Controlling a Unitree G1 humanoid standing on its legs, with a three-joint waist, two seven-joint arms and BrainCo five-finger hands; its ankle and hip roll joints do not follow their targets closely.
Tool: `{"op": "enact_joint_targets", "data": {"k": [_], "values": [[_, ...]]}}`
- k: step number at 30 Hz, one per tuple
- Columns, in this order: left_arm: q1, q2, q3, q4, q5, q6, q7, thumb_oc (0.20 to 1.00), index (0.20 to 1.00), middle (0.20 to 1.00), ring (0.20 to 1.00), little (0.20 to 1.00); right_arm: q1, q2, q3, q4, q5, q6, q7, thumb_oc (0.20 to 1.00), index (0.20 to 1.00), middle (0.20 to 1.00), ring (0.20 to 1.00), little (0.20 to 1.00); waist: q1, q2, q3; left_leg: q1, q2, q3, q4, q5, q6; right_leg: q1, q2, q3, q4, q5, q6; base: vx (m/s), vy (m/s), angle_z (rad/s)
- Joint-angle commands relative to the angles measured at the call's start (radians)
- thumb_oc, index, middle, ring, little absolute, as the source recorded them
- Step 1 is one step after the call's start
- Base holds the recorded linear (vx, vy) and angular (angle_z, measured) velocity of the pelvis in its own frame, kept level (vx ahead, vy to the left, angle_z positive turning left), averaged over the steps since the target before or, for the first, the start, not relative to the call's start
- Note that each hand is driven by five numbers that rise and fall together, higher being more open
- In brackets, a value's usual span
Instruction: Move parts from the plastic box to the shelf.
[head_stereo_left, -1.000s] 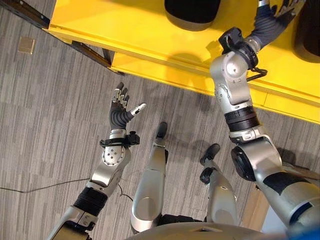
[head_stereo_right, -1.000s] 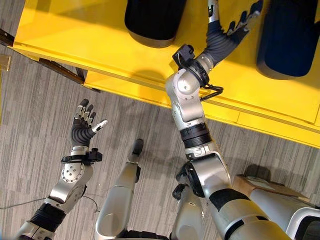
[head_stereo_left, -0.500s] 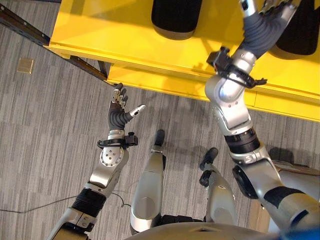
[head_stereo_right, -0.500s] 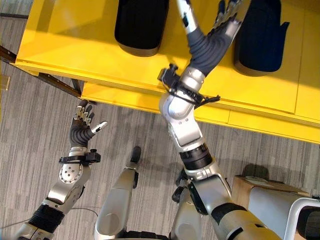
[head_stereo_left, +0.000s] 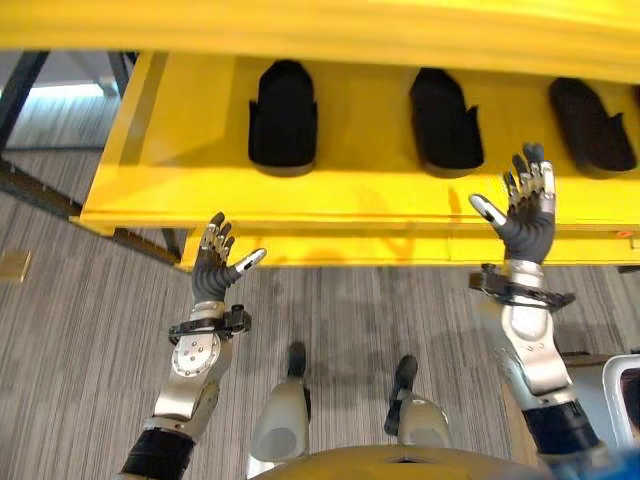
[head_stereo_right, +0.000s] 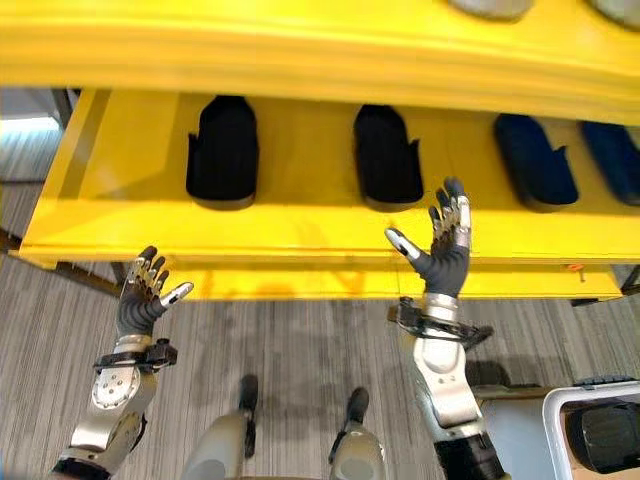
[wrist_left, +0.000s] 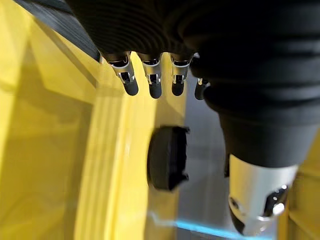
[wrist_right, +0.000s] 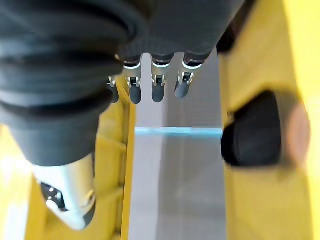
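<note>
Both of the robot's hands are raised empty in front of the yellow shelf (head_stereo_left: 330, 215). The left hand (head_stereo_left: 213, 268) hovers just below the shelf's front edge, fingers straight and spread, thumb out to the side. The right hand (head_stereo_left: 524, 210) is higher, level with the shelf's front lip, palm toward the shelf and fingers fanned open. Neither touches anything.

Dark parts already sit in a row on the shelf: one black part (head_stereo_left: 282, 115) at the left, a second black part (head_stereo_left: 442, 118) in the middle and a third dark part (head_stereo_left: 590, 122) toward the right, all well apart from the hands. The corner of a pale plastic box (head_stereo_right: 598, 425) shows low on the robot's right, with a dark part (head_stereo_right: 607, 434) lying inside it.

The moment reads as the gap between placements, with nothing in hand. The next move probably calls for turning down to the box on the right, closing fingers round a part there, and lifting it to a free stretch of shelf.
</note>
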Motion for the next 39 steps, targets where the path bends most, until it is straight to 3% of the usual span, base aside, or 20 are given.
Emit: {"op": "enact_joint_targets", "data": {"k": [1,7,8,9,11,13,14,15,17,20,21,25,27,28,30,31,35,36,38,39], "values": [[0.0,0.003,0.046,-0.041,0.066,-0.046,-0.04,1.0,1.0,1.0,1.0,1.0,-0.055,-0.029,0.009,-0.032,-0.009,-0.028,0.06,1.0,1.0,1.0,1.0,1.0,-0.004,-0.002,-0.019,0.067,0.026,0.079,-0.025,-0.04,0.007,0.062,-0.06,0.067,-0.057,0.167,0.085,0.04,0.087,-0.26],[-0.033,0.005,0.047,-0.049,0.114,-0.052,-0.058,1.0,1.0,1.0,1.0,1.0,0.039,-0.003,0.01,0.034,0.056,-0.007,0.126,1.0,1.0,1.0,1.0,1.0,-0.044,0.001,-0.044,0.088,-0.027,0.133,0.031,-0.109,0.048,0.055,-0.111,0.129,-0.038,0.243,0.106,-0.01,0.156,-0.27],[-0.059,0.003,0.041,-0.039,0.128,-0.055,-0.059,1.0,1.0,1.0,1.0,1.0,0.068,-0.007,0.036,0.021,0.068,0.002,0.173,1.0,1.0,1.0,1.0,1.0,-0.066,0.011,-0.038,0.101,-0.046,0.16,0.022,-0.12,0.061,0.02,-0.124,0.169,-0.036,0.318,0.111,-0.07,0.211,-0.23],[-0.06,0.003,0.041,-0.039,0.128,-0.055,-0.059,1.0,1.0,1.0,1.0,1.0,0.068,-0.007,0.036,0.021,0.069,0.002,0.173,1.0,1.0,1.0,1.0,1.0,-0.066,0.008,-0.04,0.098,-0.05,0.162,0.019,-0.114,0.062,0.015,-0.127,0.172,-0.037,0.322,0.111,-0.09,0.187,-0.23],[-0.08,0.004,0.044,-0.031,0.124,-0.056,-0.051,1.0,1.0,1.0,1.0,1.0,0.061,0.013,0.071,0.049,0.107,0.02,0.189,1.0,1.0,1.0,1.0,1.0,-0.079,0.016,-0.027,0.112,-0.039,0.213,0.003,-0.117,0.064,-0.03,-0.115,0.181,-0.043,0.395,0.111,-0.08,0.074,-0.68],[-0.087,0.005,0.045,-0.026,0.119,-0.058,-0.048,1.0,1.0,1.0,1.0,1.0,0.046,0.013,0.08,0.055,0.108,0.022,0.192,1.0,1.0,1.0,1.0,1.0,-0.074,0.022,-0.018,0.121,-0.026,0.228,-0.001,-0.113,0.062,-0.036,-0.112,0.168,-0.037,0.392,0.111,-0.04,0.056,-0.89],[-0.1,0.01,0.047,-0.021,0.11,-0.055,-0.039,1.0,1.0,1.0,1.0,1.0,0.015,0.01,0.109,0.061,0.109,0.025,0.195,1.0,1.0,1.0,1.0,1.0,-0.044,0.048,-0.008,0.144,0.016,0.262,-0.011,-0.124,0.062,-0.018,-0.115,0.053,0.015,0.284,0.111,-0.09,0.068,-0.72],[-0.102,0.009,0.047,-0.021,0.11,-0.055,-0.038,1.0,1.0,1.0,1.0,1.0,0.013,0.009,0.109,0.061,0.109,0.025,0.195,1.0,1.0,1.0,1.0,1.0,-0.049,0.042,0.0,0.139,0.011,0.275,-0.007,-0.105,0.066,-0.021,-0.125,0.045,0.019,0.29,0.111,-0.07,0.103,-1.16],[-0.104,0.007,0.044,-0.02,0.093,-0.05,-0.045,1.0,1.0,1.0,1.0,1.0,-0.012,0.0,0.124,0.062,0.11,0.033,0.199,1.0,1.0,1.0,1.0,1.0,-0.028,0.064,-0.004,0.168,0.046,0.315,-0.041,-0.1,0.062,0.023,-0.128,-0.031,0.094,0.182,0.102,-0.08,0.058,-1.03],[-0.094,0.003,0.051,-0.031,0.08,-0.043,-0.047,1.0,1.0,1.0,1.0,1.0,-0.027,0.001,0.126,0.06,0.113,0.037,0.196,1.0,1.0,1.0,1.0,1.0,-0.018,0.058,-0.013,0.175,0.054,0.341,-0.058,-0.088,0.058,0.033,-0.133,-0.037,0.107,0.18,0.102,-0.05,-0.053,-0.55],[-0.079,-0.003,0.061,-0.028,0.07,-0.039,-0.056,1.0,1.0,1.0,1.0,1.0,-0.03,0.004,0.124,0.063,0.111,0.041,0.199,1.0,1.0,1.0,1.0,1.0,-0.013,0.044,-0.02,0.19,0.062,0.37,-0.068,-0.082,0.046,0.044,-0.124,-0.067,0.064,0.174,0.106,-0.01,-0.167,-0.79],[-0.058,-0.009,0.068,-0.025,0.072,-0.032,-0.069,1.0,1.0,1.0,1.0,1.0,-0.005,-0.004,0.109,0.055,0.115,0.045,0.204,1.0,1.0,1.0,1.0,1.0,-0.023,0.026,-0.031,0.2,0.094,0.384,-0.058,-0.067,0.024,0.058,-0.092,-0.044,0.036,0.13,0.097,0.05,-0.182,-0.64],[-0.042,-0.015,0.066,-0.029,0.062,-0.035,-0.08,1.0,1.0,1.0,1.0,1.0,0.022,-0.026,0.081,0.035,0.111,0.038,0.213,1.0,1.0,1.0,1.0,1.0,-0.044,0.032,-0.039,0.221,0.143,0.405,-0.067,-0.041,-0.007,0.059,-0.055,-0.031,0.024,0.087,0.082,0.08,-0.262,-0.17],[-0.041,-0.015,0.066,-0.029,0.062,-0.035,-0.081,1.0,1.0,1.0,1.0,1.0,0.025,-0.027,0.081,0.033,0.111,0.039,0.214,1.0,1.0,1.0,1.0,1.0,-0.043,0.034,-0.039,0.223,0.145,0.406,-0.069,-0.038,-0.01,0.059,-0.052,-0.031,0.025,0.084,0.08,0.07,-0.26,-0.44],[-0.052,-0.019,0.05,-0.033,0.065,-0.038,-0.089,1.0,1.0,1.0,1.0,1.0,0.055,-0.038,0.04,0.038,0.101,0.03,0.204,1.0,1.0,1.0,1.0,1.0,-0.071,0.049,-0.043,0.227,0.204,0.422,-0.081,0.008,-0.053,0.056,-0.005,-0.022,0.022,0.03,0.056,0.06,-0.264,-0.42],[-0.053,-0.019,0.049,-0.032,0.065,-0.038,-0.089,1.0,1.0,1.0,1.0,1.0,0.055,-0.038,0.039,0.038,0.101,0.03,0.204,1.0,1.0,1.0,1.0,1.0,-0.07,0.051,-0.043,0.226,0.207,0.421,-0.081,0.009,-0.055,0.055,-0.002,-0.023,0.023,0.028,0.054,0.02,-0.217,-0.16],[-0.081,-0.035,0.035,-0.021,0.071,-0.049,-0.074,1.0,1.0,1.0,1.0,1.0,0.076,-0.051,0.002,0.042,0.112,-0.004,0.171,1.0,1.0,1.0,1.0,1.0,-0.112,0.074,-0.038,0.218,0.297,0.445,-0.066,0.069,-0.118,0.051,0.075,-0.014,0.001,-0.017,0.018,0.02,-0.279,-0.09],[-0.091,-0.046,0.026,-0.005,0.074,-0.046,-0.068,1.0,1.0,1.0,1.0,1.0,0.089,-0.058,-0.02,0.039,0.115,-0.018,0.156,1.0,1.0,1.0,1.0,1.0,-0.122,0.084,-0.027,0.211,0.347,0.442,-0.015,0.123,-0.149,0.067,0.125,0.003,-0.011,-0.043,-0.013,0.06,-0.3,-0.08],[-0.09,-0.05,0.022,-0.003,0.079,-0.048,-0.064,1.0,1.0,1.0,1.0,1.0,0.102,-0.057,-0.028,0.035,0.111,-0.025,0.149,1.0,1.0,1.0,1.0,1.0,-0.12,0.09,-0.017,0.208,0.375,0.421,0.021,0.158,-0.166,0.079,0.157,0.012,-0.016,-0.058,-0.031,0.08,-0.312,-0.21],[-0.077,-0.05,0.019,-0.004,0.082,-0.045,-0.066,1.0,1.0,1.0,1.0,1.0,0.11,-0.058,-0.036,0.05,0.108,-0.029,0.139,1.0,1.0,1.0,1.0,1.0,-0.118,0.085,-0.003,0.198,0.387,0.369,0.102,0.178,-0.159,0.095,0.194,0.046,-0.022,-0.076,-0.061,0.1,-0.289,-0.27]]}}
